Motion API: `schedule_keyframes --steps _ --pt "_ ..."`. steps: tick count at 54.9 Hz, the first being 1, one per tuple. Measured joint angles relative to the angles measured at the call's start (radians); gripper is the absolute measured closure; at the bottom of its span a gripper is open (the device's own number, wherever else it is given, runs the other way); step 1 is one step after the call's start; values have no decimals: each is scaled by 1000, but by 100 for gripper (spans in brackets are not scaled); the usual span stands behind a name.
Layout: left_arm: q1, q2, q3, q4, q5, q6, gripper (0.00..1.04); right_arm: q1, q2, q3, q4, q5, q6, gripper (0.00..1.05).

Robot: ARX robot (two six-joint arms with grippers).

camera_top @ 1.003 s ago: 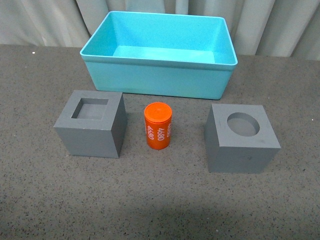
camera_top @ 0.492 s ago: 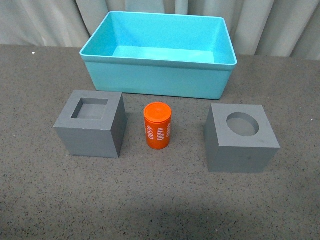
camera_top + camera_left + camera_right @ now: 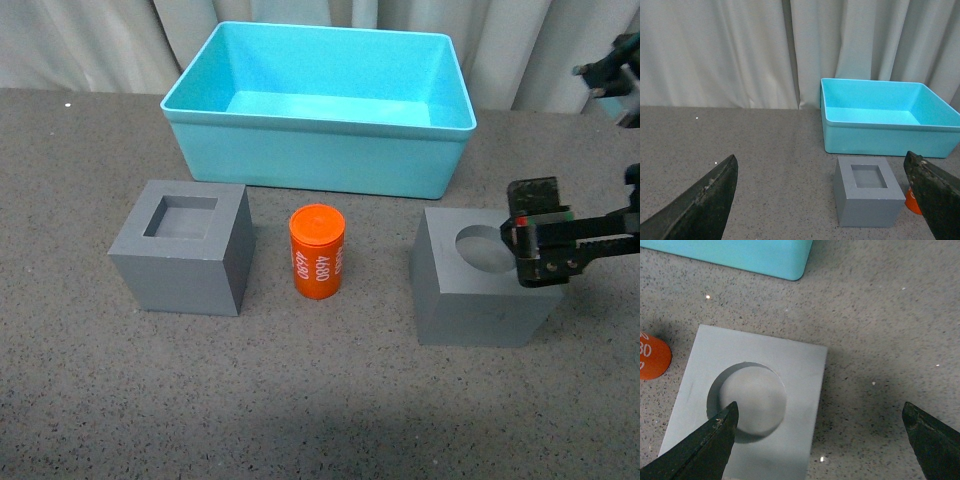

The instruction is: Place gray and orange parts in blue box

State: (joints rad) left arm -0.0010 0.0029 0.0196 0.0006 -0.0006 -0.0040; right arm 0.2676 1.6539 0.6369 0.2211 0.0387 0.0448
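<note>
Fingers of the right gripper [image 3: 818,409] are seen spread over the round-recess cube [image 3: 785,360]; the left gripper [image 3: 821,156], also spread, is shown only by its wrist view.

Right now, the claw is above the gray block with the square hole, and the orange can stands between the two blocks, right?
No. The right claw is above the gray block with the round hole, as the right wrist view shows. The orange can does stand between the blocks.

Dark gray speckled tabletop [image 3: 300,400], pale pleated curtain [image 3: 740,50] behind, soft even light
</note>
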Motion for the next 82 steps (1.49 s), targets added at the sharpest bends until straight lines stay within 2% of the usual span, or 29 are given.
schedule_keyframes --steps 12,16,32,35,38,56,67,82 --pt "0 0 0 0 0 0 7 16 150 112 -46 5 87 11" --pt "0 0 0 0 0 0 7 16 173 127 -57 4 107 27" --pt "0 0 0 0 0 0 7 26 179 155 -133 0 170 66" --pt "0 0 0 0 0 0 7 27 174 157 -150 0 189 78" --pt "0 0 0 0 0 0 7 27 163 157 -169 -5 203 85" --pt "0 0 0 0 0 0 7 25 -39 126 -222 -81 233 87" --pt "0 0 0 0 0 0 7 22 -182 224 -228 -87 224 87" --pt "0 0 0 0 0 0 7 25 113 539 -163 -54 200 87"
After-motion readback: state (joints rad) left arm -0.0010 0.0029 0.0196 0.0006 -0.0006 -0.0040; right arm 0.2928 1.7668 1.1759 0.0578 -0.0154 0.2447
